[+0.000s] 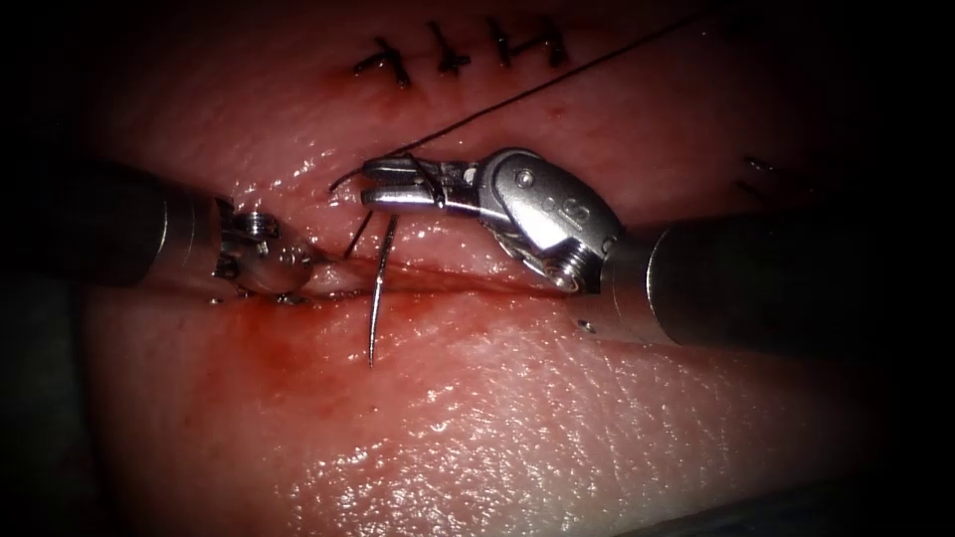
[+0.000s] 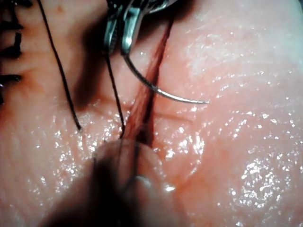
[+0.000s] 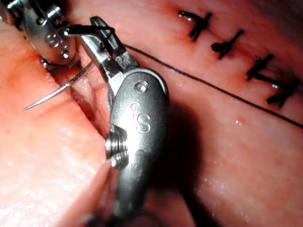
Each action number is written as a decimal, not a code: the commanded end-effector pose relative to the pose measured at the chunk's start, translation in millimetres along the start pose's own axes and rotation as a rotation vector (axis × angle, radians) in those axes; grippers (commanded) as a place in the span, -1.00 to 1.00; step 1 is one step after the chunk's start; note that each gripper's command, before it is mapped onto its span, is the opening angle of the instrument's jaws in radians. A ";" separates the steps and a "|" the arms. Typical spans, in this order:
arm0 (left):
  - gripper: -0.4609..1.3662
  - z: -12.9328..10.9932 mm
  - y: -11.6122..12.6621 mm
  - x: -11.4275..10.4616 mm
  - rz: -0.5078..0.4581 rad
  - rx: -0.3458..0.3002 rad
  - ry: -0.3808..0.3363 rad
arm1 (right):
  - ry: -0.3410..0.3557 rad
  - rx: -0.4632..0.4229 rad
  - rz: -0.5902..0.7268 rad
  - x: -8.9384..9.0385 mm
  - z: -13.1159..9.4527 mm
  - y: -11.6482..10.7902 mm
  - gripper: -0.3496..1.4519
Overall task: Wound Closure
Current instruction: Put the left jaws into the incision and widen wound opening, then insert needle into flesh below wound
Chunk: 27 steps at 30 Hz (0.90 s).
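Note:
My right tool (image 1: 370, 184) comes in from the right and is shut on the curved needle (image 1: 378, 293) near its tail end. The needle hangs down across the cut (image 1: 448, 278), out of the tissue, and its tip lies over the near tissue. In the left wrist view the needle (image 2: 156, 90) curves away from the right tool (image 2: 120, 40). Dark thread (image 1: 517, 94) drapes over the right tool and runs up to the right. A short strand (image 1: 358, 237) drops toward the cut by my left tool (image 1: 313, 262), whose tip sits at the cut's left end.
Several finished dark stitches (image 1: 458, 55) lie in a row on the far tissue, also the stitches (image 3: 236, 42) beside the right tool's wrist (image 3: 139, 118). Red fluid (image 1: 298, 328) stains the tissue below the cut's left end. Two short thread ends (image 1: 756, 174) lie at the far right.

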 end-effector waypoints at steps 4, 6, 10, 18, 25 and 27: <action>0.66 -0.1 0.1 0.0 -0.018 0.005 -0.001 | -0.038 -0.022 -0.060 -0.5 0.2 0.6 -1.00; 0.61 -0.1 0.1 0.0 -0.018 0.005 -0.001 | -0.061 -0.031 -0.116 -0.7 0.5 0.8 -1.00; 0.51 -0.1 0.1 0.0 -0.024 0.005 -0.001 | -0.082 -0.047 -0.247 -0.9 0.9 1.1 -1.00; 0.36 -0.1 0.2 -0.1 -0.023 0.005 0.000 | -0.063 -0.078 -0.349 -1.1 1.5 1.4 -1.00; 0.28 -0.1 0.2 -0.2 -0.022 0.007 0.002 | -0.050 -0.078 -0.378 -1.5 2.4 1.1 -1.00; 0.29 -0.1 0.2 -0.2 -0.028 0.006 0.003 | -0.046 -0.078 -0.383 -1.7 2.8 0.8 -1.00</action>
